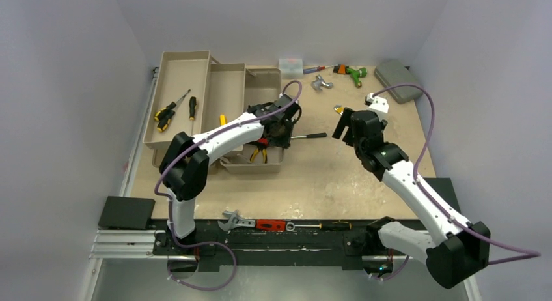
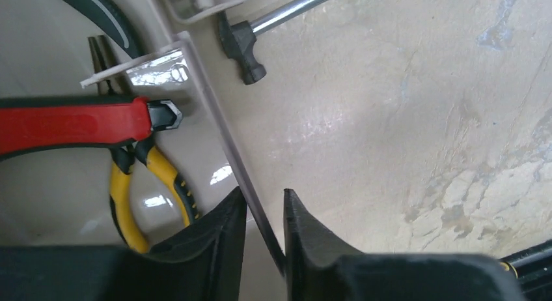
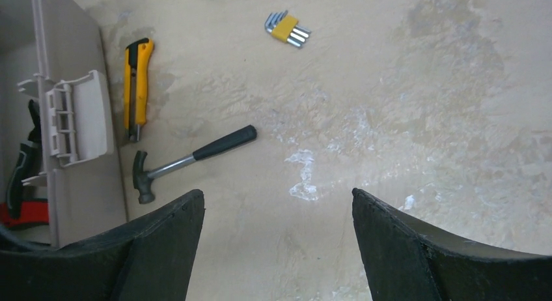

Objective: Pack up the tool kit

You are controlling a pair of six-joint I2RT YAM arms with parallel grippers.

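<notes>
The tan toolbox (image 1: 170,71) stands open at the back left with its trays folded out. Three screwdrivers (image 1: 170,109) lie in the far-left tray. Yellow-handled pliers (image 2: 140,184) and a red-handled tool (image 2: 71,122) lie in the base. My left gripper (image 2: 263,191) straddles the base's right wall (image 2: 215,128), one finger inside and one outside, closed on it. A hammer (image 3: 189,159) lies on the table just outside that wall. My right gripper (image 3: 276,193) is wide open and empty above bare table, right of the hammer.
A yellow utility knife (image 3: 138,86) and a hex key set (image 3: 286,28) lie beyond the hammer. A small clear box (image 1: 291,66), a green-orange tool (image 1: 348,71) and a grey case (image 1: 398,71) sit at the back. A wrench (image 1: 234,221) and a red tool (image 1: 270,225) lie at the near edge.
</notes>
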